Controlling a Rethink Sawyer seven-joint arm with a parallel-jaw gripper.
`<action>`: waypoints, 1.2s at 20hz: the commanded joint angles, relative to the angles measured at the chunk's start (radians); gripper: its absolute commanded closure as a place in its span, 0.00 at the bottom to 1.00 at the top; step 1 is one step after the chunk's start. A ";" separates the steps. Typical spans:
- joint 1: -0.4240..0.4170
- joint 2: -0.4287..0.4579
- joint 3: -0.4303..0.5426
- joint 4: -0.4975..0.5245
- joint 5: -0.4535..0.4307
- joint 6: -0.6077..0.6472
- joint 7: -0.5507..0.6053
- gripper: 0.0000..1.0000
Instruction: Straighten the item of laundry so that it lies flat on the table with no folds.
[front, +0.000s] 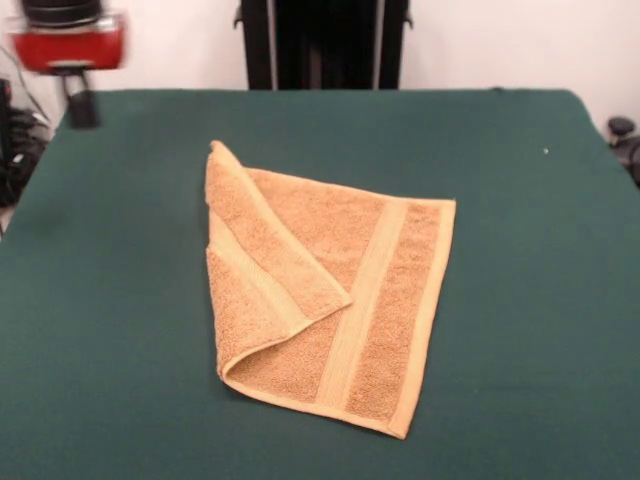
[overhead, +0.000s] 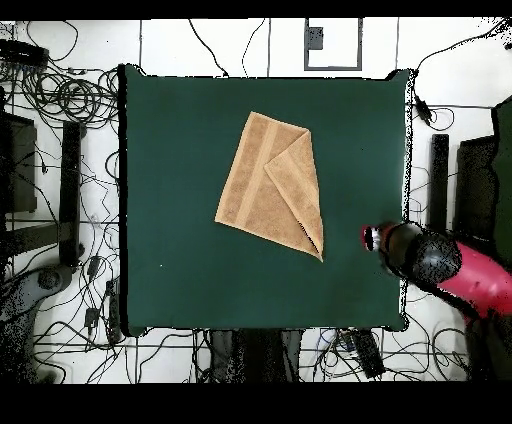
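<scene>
Green table (front: 520, 300) with half-folded towel (front: 385, 290); arm (overhead: 455, 265) off at its edge, gripper (front: 80, 105) state unclear.

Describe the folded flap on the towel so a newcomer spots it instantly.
Start at the dark green table; the golden-tan towel lies near its middle. In the front view, the flap is the towel's left part, folded over onto the rest, tapering to a corner near the pale woven band. It is the only doubled layer; everything else lies single and flat.
</scene>
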 joint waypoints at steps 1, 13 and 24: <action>-0.026 0.115 0.110 -0.131 -0.088 0.117 -0.291 1.00; -0.139 0.060 0.221 -0.257 -0.200 0.262 -0.394 1.00; -0.096 0.095 0.215 -0.327 -0.226 0.407 -0.384 1.00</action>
